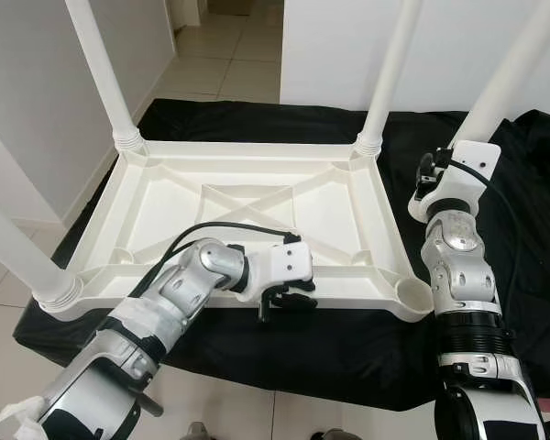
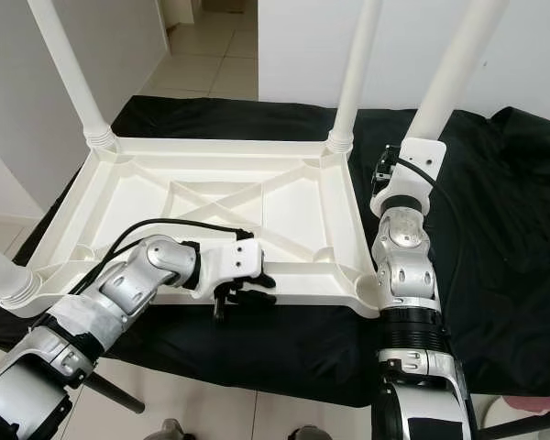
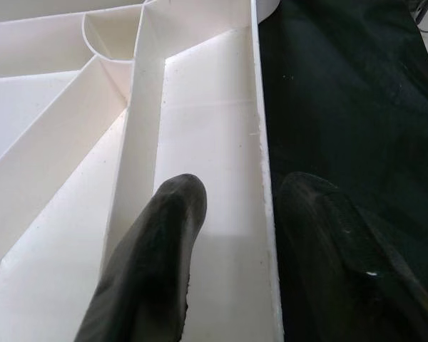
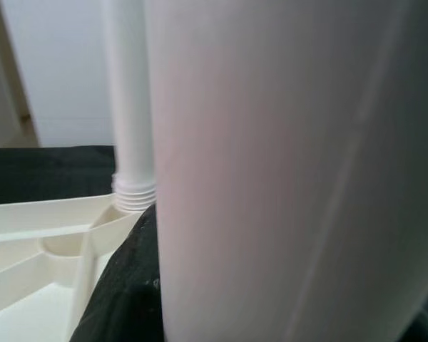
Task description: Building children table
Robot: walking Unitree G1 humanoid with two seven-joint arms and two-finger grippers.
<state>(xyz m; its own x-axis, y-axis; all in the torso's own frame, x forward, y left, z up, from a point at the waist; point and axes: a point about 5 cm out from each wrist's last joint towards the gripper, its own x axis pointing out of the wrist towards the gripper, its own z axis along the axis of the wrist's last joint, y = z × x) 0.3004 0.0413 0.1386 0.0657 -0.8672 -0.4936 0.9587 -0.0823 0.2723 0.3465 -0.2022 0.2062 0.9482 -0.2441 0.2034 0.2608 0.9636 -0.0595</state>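
Observation:
A white plastic table (image 1: 257, 150) lies upside down on a black cloth (image 1: 284, 344). Legs stand in three corners: far left (image 1: 101, 73), far right (image 1: 390, 73) and near left (image 1: 14, 247). The near right corner socket (image 1: 412, 293) holds no leg. My left gripper (image 1: 289, 301) is at the table's near rim (image 3: 265, 142), open, one finger (image 3: 164, 242) inside the rim and the other over the cloth. My right gripper (image 1: 434, 174) is raised beside the table's right edge, shut on the fourth leg (image 1: 509, 78), which slants up and to the right. That leg (image 4: 292, 171) is very close in the right wrist view.
The cloth covers a work table on a pale tiled floor (image 1: 220, 69) between white walls (image 1: 37, 101). A doorway opens behind the table. Cloth (image 1: 532, 229) extends to the right of my right arm. A pink object (image 2: 536, 403) lies at the near right.

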